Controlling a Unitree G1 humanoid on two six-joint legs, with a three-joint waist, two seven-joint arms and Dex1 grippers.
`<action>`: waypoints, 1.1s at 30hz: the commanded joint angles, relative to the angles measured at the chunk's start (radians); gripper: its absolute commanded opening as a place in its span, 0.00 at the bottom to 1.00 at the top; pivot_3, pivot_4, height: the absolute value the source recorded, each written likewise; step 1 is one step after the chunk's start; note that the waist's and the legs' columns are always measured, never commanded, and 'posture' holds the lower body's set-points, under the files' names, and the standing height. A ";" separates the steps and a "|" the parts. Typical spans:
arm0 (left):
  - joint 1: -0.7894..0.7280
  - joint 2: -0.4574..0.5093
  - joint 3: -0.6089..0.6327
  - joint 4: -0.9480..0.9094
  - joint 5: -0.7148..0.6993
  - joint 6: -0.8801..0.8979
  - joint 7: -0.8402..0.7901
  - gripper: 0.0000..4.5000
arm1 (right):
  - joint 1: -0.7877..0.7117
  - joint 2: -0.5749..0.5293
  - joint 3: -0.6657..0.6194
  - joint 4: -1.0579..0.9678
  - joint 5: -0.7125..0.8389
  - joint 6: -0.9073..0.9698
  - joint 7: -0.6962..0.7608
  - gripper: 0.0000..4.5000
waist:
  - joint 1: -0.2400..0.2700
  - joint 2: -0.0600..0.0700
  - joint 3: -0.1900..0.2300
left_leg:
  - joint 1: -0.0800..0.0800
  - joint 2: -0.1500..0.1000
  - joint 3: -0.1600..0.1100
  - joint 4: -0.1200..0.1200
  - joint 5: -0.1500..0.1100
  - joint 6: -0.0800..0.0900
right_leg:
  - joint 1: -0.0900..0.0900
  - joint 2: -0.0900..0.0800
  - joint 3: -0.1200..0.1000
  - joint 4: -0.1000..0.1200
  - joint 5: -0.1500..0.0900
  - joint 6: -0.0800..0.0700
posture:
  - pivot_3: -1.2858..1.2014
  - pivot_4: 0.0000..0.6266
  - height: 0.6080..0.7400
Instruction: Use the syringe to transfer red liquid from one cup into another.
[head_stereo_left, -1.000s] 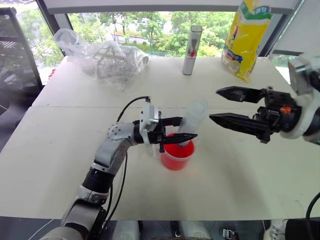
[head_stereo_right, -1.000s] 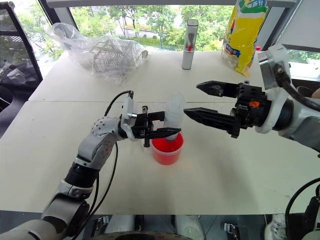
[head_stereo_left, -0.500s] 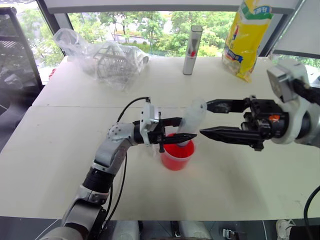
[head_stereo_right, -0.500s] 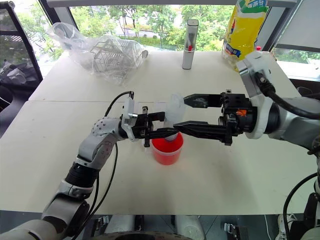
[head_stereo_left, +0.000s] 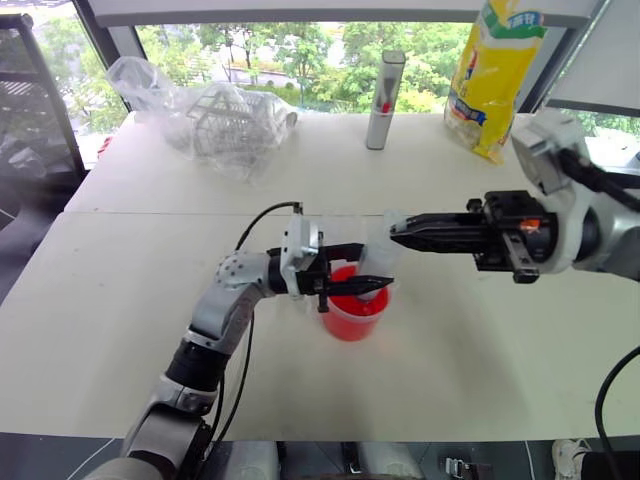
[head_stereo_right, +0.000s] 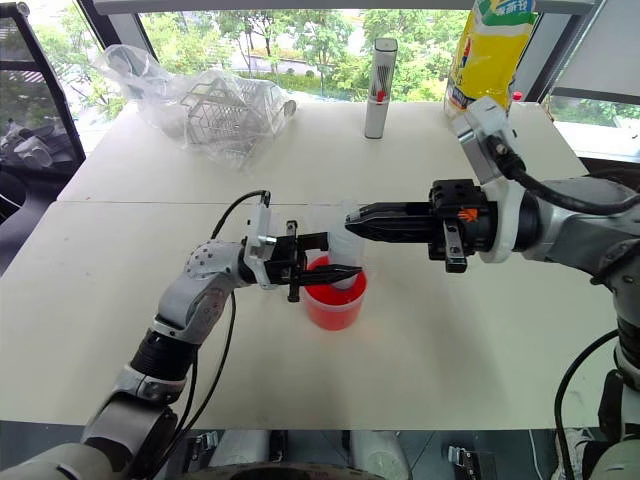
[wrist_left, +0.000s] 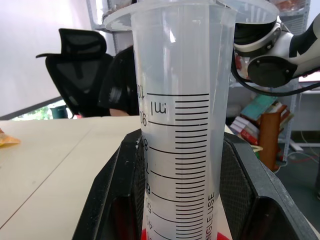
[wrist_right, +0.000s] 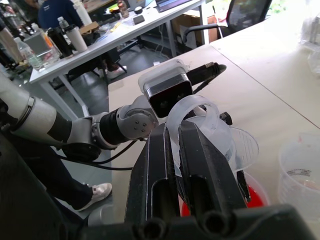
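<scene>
The syringe (wrist_left: 180, 120) stood nearly upright in the cup of red liquid (head_stereo_left: 352, 308) near the middle of the surface (head_stereo_left: 120, 300) in front of you. Your left hand (head_stereo_left: 372, 268) was clamped around its barrel just above the cup's rim. Your right hand (head_stereo_left: 398, 231) reached in level from the right, its two fingers pressed together on the flange at the syringe's top end.
</scene>
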 joint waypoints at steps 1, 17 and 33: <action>0.002 -0.001 0.005 -0.021 0.000 -0.008 0.011 0.32 | -0.028 0.015 0.011 0.001 -0.022 -0.018 0.037 0.01 | 0.000 0.000 0.000 | 0.000 0.000 0.000 0.000 0.000 0.000 | 0.000 0.000 0.000 0.000 0.000 0.000 | 0.52 0.24 1.00; 0.031 0.010 -0.008 -0.036 0.004 0.001 0.013 0.32 | -0.173 0.076 -0.027 0.072 0.016 0.019 0.005 0.01 | 0.000 0.000 0.000 | 0.000 0.000 0.000 0.000 0.000 0.001 | 0.000 -0.001 0.000 0.000 0.000 0.000 | 0.52 0.24 1.00; 0.057 0.030 -0.028 -0.060 -0.013 0.033 0.026 0.32 | -0.262 0.126 -0.041 0.095 0.058 0.076 -0.089 0.01 | -0.001 0.001 0.000 | -0.001 0.000 0.000 -0.001 -0.001 0.001 | -0.001 -0.001 0.000 0.000 0.000 0.000 | 0.52 0.24 1.00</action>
